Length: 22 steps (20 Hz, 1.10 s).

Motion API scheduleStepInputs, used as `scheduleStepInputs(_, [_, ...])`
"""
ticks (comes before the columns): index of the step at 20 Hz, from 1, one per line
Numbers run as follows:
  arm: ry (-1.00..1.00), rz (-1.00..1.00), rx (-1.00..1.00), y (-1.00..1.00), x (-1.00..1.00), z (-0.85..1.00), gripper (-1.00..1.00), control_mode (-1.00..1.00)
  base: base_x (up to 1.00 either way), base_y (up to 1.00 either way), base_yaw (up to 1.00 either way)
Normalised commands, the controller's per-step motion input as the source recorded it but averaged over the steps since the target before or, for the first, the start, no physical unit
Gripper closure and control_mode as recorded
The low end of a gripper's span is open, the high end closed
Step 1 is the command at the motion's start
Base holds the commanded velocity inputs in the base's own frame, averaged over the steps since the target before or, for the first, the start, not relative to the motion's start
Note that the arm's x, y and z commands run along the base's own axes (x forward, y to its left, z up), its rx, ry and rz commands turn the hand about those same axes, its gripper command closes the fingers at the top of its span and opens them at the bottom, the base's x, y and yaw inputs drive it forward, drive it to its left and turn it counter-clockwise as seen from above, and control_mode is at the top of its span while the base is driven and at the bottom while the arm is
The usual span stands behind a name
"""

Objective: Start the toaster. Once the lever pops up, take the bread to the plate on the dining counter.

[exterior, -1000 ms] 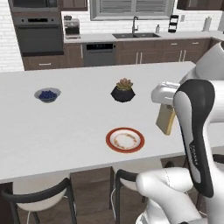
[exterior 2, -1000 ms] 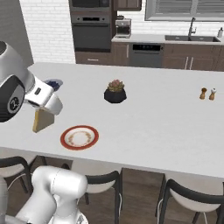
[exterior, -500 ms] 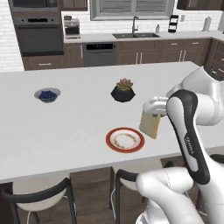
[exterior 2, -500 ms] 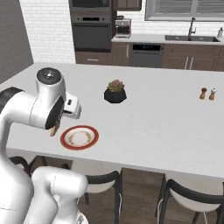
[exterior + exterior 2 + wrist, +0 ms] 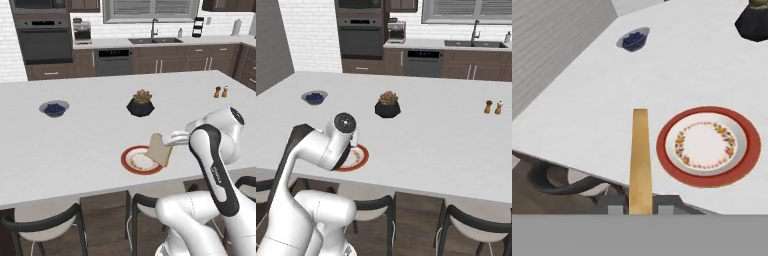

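Gripping the bread point(image 5: 161, 150) edge-on between closed jaws, the gripper point(image 5: 640, 206) is holding the slice clear of the surface, its golden crust running straight up the middle of the hand view. In the left base view the slice is hanging tilted over the near right part of the plate point(image 5: 131, 162); whether it is touching the rim cannot be told. The plate, red-orange rimmed with a white centre and a small floral ring, is lying flat on the dining counter point(image 5: 90, 140), near its front edge. Farther back on the same plain white top, a black pot with a succulent point(image 5: 140, 104) is standing near the middle, a small bowl of blue berries point(image 5: 53, 108) is sitting well to the left, and a pair of salt and pepper shakers point(image 5: 221, 92) is standing toward the right end. Dark stools point(image 5: 47, 225) are tucked under the near edge. Beyond the counter, dark wood cabinets are lining a white brick wall, carrying a sink with faucet point(image 5: 154, 36), a wall oven point(image 5: 44, 42) and a coffee machine point(image 5: 81, 31).
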Motion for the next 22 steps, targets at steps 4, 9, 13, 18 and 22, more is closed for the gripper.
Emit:
scheduleStepInputs(4, [0.01, 0.08, 0.14, 0.09, 0.83, -0.09, 1.00, -1.00, 0.00, 0.00, 0.00])
scheduleStepInputs(9, [0.11, 0.01, 0.02, 0.12, 0.82, -0.26, 1.00, -1.00, 0.00, 0.00, 0.00])
scheduleStepInputs(13, [0.20, 0.00, 0.00, 0.13, 0.66, -0.49, 1.00, -1.00, 0.00, 0.00, 0.00])
scheduleStepInputs(18, [0.19, 0.00, -0.01, 0.13, 0.49, -0.48, 1.00, -1.00, 0.00, 0.00, 0.00])
scheduleStepInputs(22, [0.04, 0.00, -0.03, 0.03, 0.34, -0.40, 1.00, -1.00, 0.00, 0.00, 0.00])
